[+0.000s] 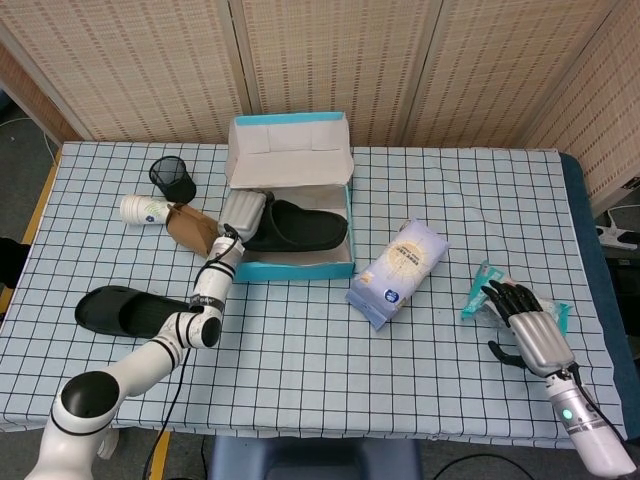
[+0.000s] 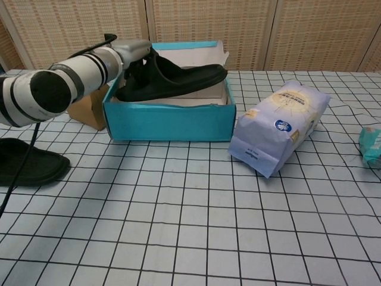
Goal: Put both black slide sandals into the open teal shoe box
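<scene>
Left robot hand (image 1: 243, 212): I grip first sandal (image 1: 296, 226), half-lowered into shoe box (image 2: 169, 121). Risk: toe catching rim, dragging box. Right robot hand (image 1: 531, 329): open, empty.

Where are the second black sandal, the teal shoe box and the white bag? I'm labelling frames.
Black slide sandal on the table (image 1: 122, 312): head view, on its strap.
Open teal cardboard shoe box (image 2: 169, 123): chest view, front wall.
White paper bag (image 1: 398, 273): head view, middle of its face.
</scene>
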Controlling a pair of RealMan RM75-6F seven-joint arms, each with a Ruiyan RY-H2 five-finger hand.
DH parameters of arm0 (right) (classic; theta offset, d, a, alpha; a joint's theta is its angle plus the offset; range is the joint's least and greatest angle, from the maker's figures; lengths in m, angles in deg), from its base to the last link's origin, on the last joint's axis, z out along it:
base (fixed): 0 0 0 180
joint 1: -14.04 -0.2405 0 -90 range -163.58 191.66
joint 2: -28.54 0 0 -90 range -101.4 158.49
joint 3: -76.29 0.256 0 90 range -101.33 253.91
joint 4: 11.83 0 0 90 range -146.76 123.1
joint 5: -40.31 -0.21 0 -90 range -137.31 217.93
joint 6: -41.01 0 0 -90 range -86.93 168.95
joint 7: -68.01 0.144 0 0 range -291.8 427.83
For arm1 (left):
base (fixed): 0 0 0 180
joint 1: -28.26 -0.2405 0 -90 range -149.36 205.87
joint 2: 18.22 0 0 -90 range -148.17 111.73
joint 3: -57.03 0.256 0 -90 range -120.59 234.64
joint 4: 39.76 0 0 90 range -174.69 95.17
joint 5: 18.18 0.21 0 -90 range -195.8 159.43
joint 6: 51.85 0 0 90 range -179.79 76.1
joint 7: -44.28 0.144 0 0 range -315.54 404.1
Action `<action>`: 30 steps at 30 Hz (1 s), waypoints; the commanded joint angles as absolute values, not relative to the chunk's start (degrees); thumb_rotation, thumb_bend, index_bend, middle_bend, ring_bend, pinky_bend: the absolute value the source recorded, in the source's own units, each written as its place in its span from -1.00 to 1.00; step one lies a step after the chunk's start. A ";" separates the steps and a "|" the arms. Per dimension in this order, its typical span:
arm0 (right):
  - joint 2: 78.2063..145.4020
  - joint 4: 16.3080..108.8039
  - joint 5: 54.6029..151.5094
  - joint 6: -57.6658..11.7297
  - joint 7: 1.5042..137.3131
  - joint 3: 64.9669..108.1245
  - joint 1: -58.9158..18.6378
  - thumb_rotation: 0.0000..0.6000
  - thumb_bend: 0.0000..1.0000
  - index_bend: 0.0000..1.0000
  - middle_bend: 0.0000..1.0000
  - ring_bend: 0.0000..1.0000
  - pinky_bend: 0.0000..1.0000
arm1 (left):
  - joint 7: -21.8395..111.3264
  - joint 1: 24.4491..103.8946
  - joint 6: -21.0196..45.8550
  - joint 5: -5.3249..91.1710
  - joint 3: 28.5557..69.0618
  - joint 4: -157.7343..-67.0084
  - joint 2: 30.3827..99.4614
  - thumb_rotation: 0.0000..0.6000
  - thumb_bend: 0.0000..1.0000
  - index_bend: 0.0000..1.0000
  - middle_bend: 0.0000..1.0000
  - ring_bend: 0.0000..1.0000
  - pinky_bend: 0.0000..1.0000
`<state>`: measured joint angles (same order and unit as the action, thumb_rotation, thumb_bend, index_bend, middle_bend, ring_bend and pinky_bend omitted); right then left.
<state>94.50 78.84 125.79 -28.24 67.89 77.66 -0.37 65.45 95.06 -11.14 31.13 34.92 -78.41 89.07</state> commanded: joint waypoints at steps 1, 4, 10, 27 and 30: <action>94.38 79.08 126.43 -28.06 67.94 77.68 -0.90 1.00 -0.50 -1.00 -1.00 -1.00 -1.00 | 78.14 92.01 -7.50 22.66 35.22 -86.48 85.23 1.00 0.00 0.16 0.40 0.18 0.26; 94.17 79.54 127.79 -28.64 68.12 78.20 -1.72 1.00 -0.50 -1.00 -1.00 -1.00 -1.00 | 83.93 90.97 -5.79 17.57 35.19 -91.47 82.39 1.00 0.01 0.16 0.40 0.18 0.26; 95.62 80.57 130.48 -31.12 68.02 81.44 -4.55 1.00 -0.50 -1.00 -1.00 -1.00 -1.00 | 86.94 89.56 -4.63 10.94 34.33 -100.28 77.55 1.00 0.02 0.15 0.39 0.18 0.23; 117.79 61.80 131.26 -27.62 59.98 93.74 -24.92 1.00 -0.50 -0.76 -1.00 -1.00 -1.00 | 80.99 91.35 -10.75 1.52 34.06 -104.67 72.24 1.00 0.02 0.15 0.39 0.18 0.21; 120.39 58.38 131.15 -26.28 58.30 94.09 -27.81 1.00 -0.50 -0.70 -1.00 -1.00 -1.00 | 81.13 91.97 -10.81 0.95 35.29 -104.42 72.09 1.00 0.02 0.15 0.39 0.18 0.21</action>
<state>118.66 60.30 131.23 -27.49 59.74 93.40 -26.10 81.07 91.66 -10.65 1.25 34.92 -104.46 72.27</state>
